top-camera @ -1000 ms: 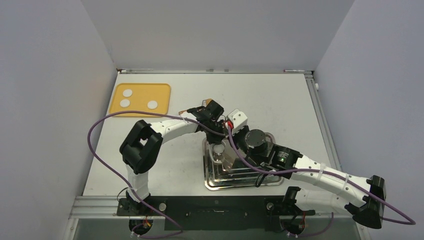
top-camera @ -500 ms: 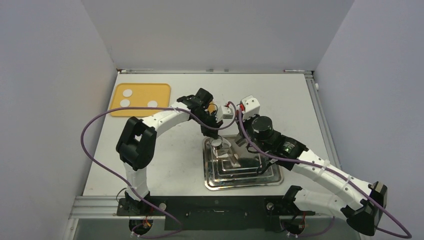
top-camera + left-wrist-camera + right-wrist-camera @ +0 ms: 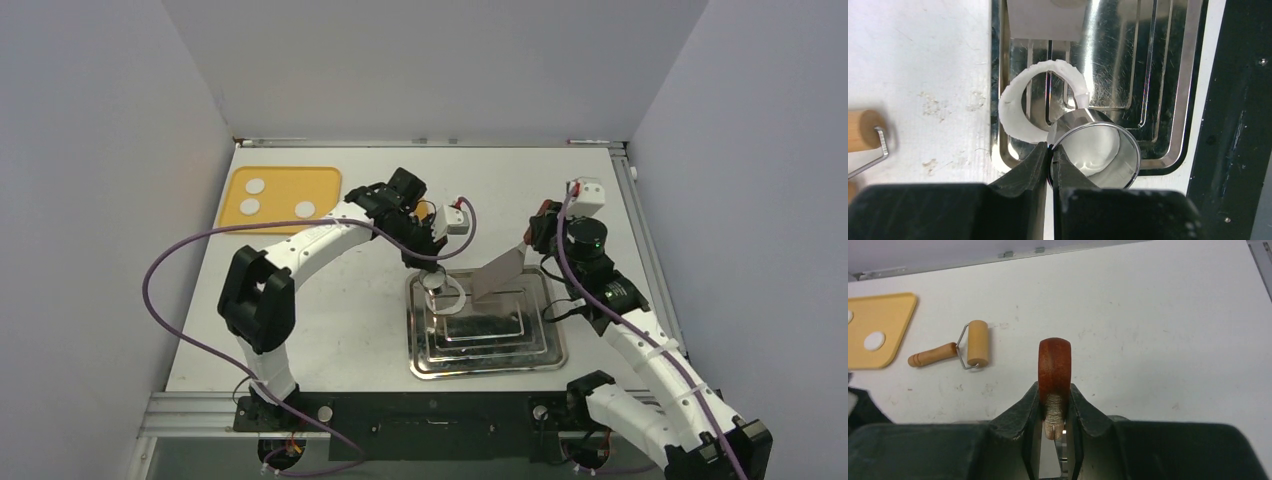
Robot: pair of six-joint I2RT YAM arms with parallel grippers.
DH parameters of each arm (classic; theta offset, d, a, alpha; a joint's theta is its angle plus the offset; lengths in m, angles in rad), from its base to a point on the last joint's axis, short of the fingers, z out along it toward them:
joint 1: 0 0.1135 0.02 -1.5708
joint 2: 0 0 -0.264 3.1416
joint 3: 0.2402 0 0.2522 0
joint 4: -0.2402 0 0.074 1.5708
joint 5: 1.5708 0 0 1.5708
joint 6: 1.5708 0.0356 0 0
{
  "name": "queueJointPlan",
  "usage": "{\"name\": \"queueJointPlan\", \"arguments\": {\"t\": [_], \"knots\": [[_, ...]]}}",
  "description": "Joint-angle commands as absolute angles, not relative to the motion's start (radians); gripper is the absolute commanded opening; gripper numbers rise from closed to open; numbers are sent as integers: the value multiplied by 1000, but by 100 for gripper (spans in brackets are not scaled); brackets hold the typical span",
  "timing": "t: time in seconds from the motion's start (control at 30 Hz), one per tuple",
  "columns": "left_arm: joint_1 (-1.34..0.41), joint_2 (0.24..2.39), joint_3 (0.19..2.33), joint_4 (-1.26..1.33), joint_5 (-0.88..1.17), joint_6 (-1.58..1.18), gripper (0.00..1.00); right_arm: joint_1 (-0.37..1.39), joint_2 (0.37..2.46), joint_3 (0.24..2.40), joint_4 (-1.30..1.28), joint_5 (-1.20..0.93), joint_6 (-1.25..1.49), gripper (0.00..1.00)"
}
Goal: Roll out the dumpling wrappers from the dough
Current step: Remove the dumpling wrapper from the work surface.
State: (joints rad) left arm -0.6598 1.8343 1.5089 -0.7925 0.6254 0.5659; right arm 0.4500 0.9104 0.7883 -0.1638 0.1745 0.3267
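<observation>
Three white lumps of dough [image 3: 250,207] lie on the yellow board [image 3: 285,225] at the far left. My left gripper [image 3: 432,270] [image 3: 1050,146] is shut on the rim of a shiny metal ring [image 3: 1128,145] at the steel tray's [image 3: 545,358] far left corner. A white round sheet, the dumpling wrapper [image 3: 1095,147], fills the ring. A curved strip of cut-off dough [image 3: 1018,107] lies on the tray beside the ring. My right gripper [image 3: 538,238] [image 3: 1054,390] is shut on the red-brown handle [image 3: 1054,360] of a scraper, and its grey blade [image 3: 497,272] slants down over the tray's far edge.
A wooden rolling pin [image 3: 970,342] lies on the white table behind the tray, between board and tray. The tray [image 3: 1168,75] is stepped, with raised ridges. A lump of dough [image 3: 874,340] shows on the board's corner [image 3: 893,320] in the right wrist view. Grey walls close in three sides.
My right arm has swung back and right. The left gripper kept hold of the ring at the tray's far left corner, with the dough strip now lying on the tray.
</observation>
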Motion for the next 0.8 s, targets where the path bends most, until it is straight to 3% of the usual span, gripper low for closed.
{"name": "queueJointPlan", "arguments": {"t": [0.0, 0.2, 0.47, 0.77], "knots": [[-706, 1728, 1568, -796, 534, 597, 0, 310, 868, 749, -12, -72, 465, 8], [-744, 1741, 1662, -865, 518, 609, 0, 141, 879, 705, 29, -265, 511, 8], [-912, 1867, 1775, -920, 458, 627, 0, 130, 716, 837, -243, 85, 348, 8], [-939, 1907, 1869, -1007, 527, 609, 0, 142, 747, 745, -292, -69, 385, 8]]}}
